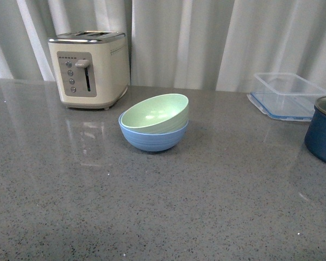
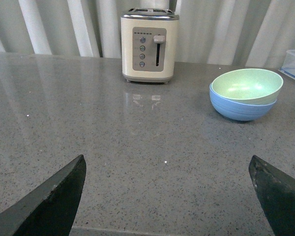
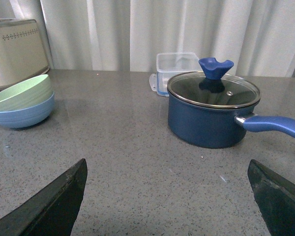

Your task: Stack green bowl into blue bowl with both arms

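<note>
Front view shows the green bowl [image 1: 156, 113] nested in the blue bowl [image 1: 154, 137], sitting slightly tilted so its rim rises toward the right. The pair stands on the grey speckled countertop [image 1: 163, 206], just beside a cream toaster [image 1: 89, 68] at the back left. A clear plastic container [image 1: 287, 95] lies at the back right, and a dark navy pot [image 1: 323, 130] is cut off by the right edge. Neither arm appears here.

Left wrist view has the left gripper [image 2: 169, 196] hanging above bare countertop [image 2: 137, 147], its two dark fingertips [image 2: 54, 201] spread wide apart with nothing between them. The stacked bowls, green [image 2: 247, 84] in blue [image 2: 241, 109], lie well ahead of the claw and off to one side; the toaster [image 2: 149, 45] stands farther ahead, near the curtain.

Right wrist view shows the right gripper [image 3: 167, 196] likewise spread wide, its fingertips [image 3: 56, 204] empty over the countertop [image 3: 128, 162]. Ahead of it sits the navy pot [image 3: 211, 115] with a glass lid and blue knob, its handle pointing sideways; the container [image 3: 179, 71] is just behind the pot. The green bowl [image 3: 20, 93] in the blue bowl [image 3: 22, 114] rests well away to the claw's far side, near the toaster [image 3: 17, 51].
</note>
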`<act>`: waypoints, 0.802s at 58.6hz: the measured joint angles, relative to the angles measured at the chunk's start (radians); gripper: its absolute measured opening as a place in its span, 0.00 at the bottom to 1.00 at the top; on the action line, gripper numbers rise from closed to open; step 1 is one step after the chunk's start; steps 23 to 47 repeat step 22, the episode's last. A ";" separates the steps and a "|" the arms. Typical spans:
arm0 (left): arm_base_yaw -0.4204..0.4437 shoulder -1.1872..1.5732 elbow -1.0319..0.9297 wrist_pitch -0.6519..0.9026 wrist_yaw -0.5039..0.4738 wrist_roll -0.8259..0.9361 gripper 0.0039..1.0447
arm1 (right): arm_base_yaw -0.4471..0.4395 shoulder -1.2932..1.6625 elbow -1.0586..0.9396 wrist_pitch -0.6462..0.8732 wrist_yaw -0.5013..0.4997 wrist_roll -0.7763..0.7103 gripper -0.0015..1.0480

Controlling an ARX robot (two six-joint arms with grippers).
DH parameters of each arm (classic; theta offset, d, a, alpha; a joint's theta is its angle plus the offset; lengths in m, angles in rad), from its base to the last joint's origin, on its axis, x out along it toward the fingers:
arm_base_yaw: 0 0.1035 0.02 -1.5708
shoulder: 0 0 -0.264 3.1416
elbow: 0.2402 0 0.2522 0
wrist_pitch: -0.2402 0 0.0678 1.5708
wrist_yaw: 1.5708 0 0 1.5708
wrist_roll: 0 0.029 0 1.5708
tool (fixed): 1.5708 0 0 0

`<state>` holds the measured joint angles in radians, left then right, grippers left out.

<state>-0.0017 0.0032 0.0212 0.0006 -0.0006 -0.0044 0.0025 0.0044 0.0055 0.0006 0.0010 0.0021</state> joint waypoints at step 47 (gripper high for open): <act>0.000 0.000 0.000 0.000 0.000 0.000 0.94 | 0.000 0.000 0.000 0.000 0.000 0.000 0.90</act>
